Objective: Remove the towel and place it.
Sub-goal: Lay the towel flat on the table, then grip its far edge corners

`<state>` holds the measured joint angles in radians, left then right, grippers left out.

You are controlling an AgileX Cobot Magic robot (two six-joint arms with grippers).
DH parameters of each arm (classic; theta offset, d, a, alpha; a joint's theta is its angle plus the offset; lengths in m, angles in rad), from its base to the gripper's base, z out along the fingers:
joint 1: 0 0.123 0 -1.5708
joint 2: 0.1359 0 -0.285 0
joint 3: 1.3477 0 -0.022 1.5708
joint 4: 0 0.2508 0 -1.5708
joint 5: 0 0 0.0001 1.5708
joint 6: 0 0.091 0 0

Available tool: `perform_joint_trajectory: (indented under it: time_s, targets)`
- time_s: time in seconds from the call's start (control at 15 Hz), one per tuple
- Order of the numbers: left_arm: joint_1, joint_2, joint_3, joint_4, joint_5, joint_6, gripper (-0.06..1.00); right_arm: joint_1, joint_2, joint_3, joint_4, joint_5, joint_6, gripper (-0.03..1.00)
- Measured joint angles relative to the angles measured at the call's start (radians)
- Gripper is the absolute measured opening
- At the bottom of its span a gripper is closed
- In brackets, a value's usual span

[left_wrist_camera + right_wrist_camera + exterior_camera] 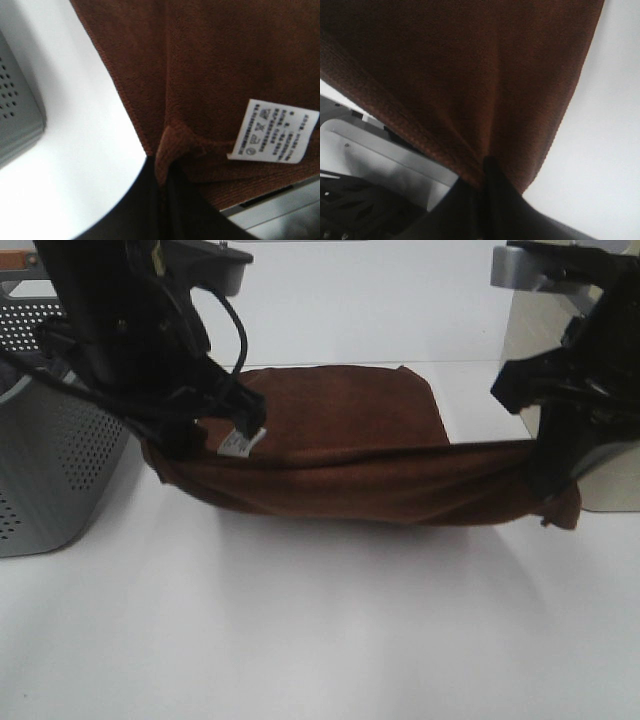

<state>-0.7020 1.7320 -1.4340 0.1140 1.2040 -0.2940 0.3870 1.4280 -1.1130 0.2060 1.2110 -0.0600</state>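
tabletop (pixel 320 640): white, bare across the near half; everything sits at the far half.
towel (pixel 350 455): dark brown, strung between the two arms. Long axis runs left-right across the high view. Front edge is lifted and taut with a slight sag mid-span. The rear part trails away toward the far side and looks to be lying on the tabletop, can't confirm.
basket (pixel 50 460): grey, perforated, at the left edge, just beside the towel's left end. Towel is out of it and not touching it.
pale box (pixel 612 485): far right, behind the right arm, near the towel's right end.
left end effector (pixel 162 170): pressed together, pinching the hemmed left corner of the towel. Cloth fans away from the tips.
right end effector (pixel 487 170): pressed together, pinching the right end. Cloth bunches into the tips, and a short tail hangs past the grip in the high view.
tag (pixel 272 132): small, white, printed, sewn on the hem just beside the left grip.
key relation: neither arm is nearer, one end each, so the towel lies between them along the line joining the tips.
judgement: towel is removed, placing remains. Both arms should move together, or the span goes slack or one corner pulls out.
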Motion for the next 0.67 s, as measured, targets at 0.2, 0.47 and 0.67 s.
perform_joint_trajectory:
  time_s: [0.2, 0.47, 0.67]
  targets:
    - [-0.108, -0.048, 0.128, -0.003, -0.002, -0.080, 0.00, 0.000, -0.108, 0.152, 0.052, 0.001, -0.006, 0.00]
    - [-0.208, -0.059, 0.246, -0.077, -0.009, -0.156, 0.00, 0.000, -0.187, 0.312, 0.083, 0.000, -0.025, 0.00]
    - [-0.244, -0.059, 0.273, -0.122, -0.010, -0.179, 0.02, 0.000, -0.199, 0.372, 0.091, 0.001, -0.025, 0.00]
